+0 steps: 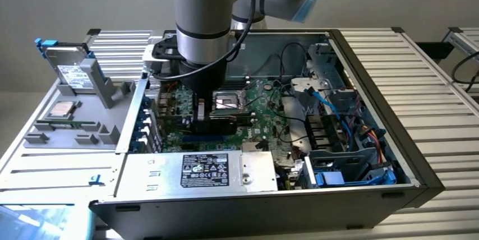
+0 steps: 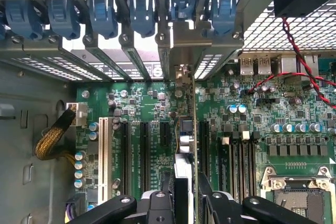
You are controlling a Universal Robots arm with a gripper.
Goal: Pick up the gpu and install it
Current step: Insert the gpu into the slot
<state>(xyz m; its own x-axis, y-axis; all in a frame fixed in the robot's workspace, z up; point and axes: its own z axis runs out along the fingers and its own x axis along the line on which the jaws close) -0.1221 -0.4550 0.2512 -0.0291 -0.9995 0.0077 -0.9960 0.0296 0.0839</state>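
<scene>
ok, your claw (image 1: pixel 201 112) is pinching the gpu (image 1: pixel 224 118) between its fingers, down inside the open pc case (image 1: pixel 389 111), just left of centre in the exterior view. in the wrist view the gpu (image 2: pixel 184 140) stands edge-on above the motherboard (image 2: pixel 136 108) slots. can't tell if it's seated.

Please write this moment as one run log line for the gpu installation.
gripper: shut on gpu | gpu: edge-on over motherboard slots, inside open case | seated: cannot tell
</scene>
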